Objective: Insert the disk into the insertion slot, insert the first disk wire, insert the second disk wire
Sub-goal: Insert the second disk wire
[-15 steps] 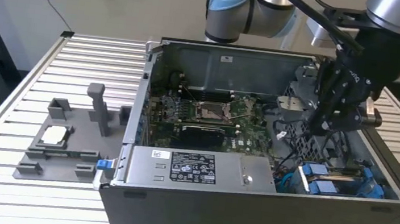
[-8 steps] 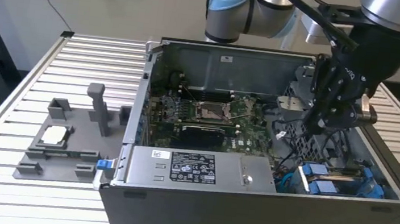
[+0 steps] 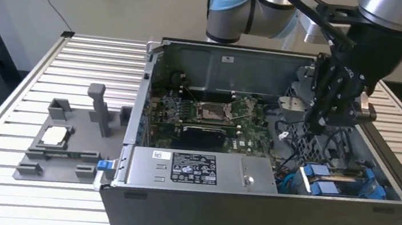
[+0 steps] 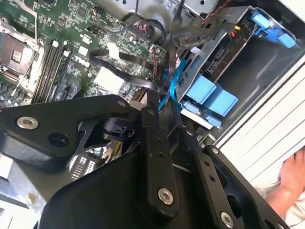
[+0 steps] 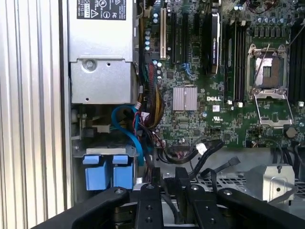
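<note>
The disk (image 3: 342, 181) sits in the insertion slot (image 3: 378, 169); claw (image 3: 321, 122) hangs part open over the dark wires (image 5: 167, 205).

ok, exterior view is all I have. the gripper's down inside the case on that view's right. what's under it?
Observer: In the first wrist view the gripper hangs over a tangle of black wires at the edge of the motherboard.
Operator: any cable by the disk?
Observer: Yes. A blue cable loops between the disk's blue carrier and the power-supply box. I can't tell where its ends go.
Operator: anyone near the rig?
Observer: The second wrist view shows a person's hand past the slatted table, clear of the arm.
</note>
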`<state>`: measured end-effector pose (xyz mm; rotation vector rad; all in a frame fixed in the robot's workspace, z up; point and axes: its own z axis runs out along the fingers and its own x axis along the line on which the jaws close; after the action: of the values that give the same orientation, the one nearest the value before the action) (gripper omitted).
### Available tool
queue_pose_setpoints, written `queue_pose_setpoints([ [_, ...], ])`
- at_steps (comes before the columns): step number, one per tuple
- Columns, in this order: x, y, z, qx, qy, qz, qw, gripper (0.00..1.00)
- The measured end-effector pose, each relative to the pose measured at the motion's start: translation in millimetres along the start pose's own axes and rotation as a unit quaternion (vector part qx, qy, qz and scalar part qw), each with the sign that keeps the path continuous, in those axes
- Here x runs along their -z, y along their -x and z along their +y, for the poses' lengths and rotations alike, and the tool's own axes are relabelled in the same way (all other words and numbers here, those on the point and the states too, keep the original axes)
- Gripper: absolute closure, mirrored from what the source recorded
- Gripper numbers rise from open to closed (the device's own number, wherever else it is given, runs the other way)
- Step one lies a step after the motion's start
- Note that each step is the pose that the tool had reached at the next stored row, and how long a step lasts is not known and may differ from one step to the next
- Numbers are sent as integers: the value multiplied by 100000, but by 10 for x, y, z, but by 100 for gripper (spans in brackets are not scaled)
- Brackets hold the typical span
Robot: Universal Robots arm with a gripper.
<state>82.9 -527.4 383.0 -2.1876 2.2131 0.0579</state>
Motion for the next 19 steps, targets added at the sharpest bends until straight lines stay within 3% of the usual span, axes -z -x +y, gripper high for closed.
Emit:
queue_pose_setpoints([
  [3,-43,37,7,577,-283,108,99998,73],
  [10,-61,36,10,1288,-285,457,99990,73],
  [11,-69,35,10,1289,-327,645,99989,73],
  [13,-83,34,10,1293,-374,1390,99981,73],
  [17,-106,39,9,1309,-661,3271,99936,75],
  [19,-116,38,8,1320,-743,3505,99927,75],
])
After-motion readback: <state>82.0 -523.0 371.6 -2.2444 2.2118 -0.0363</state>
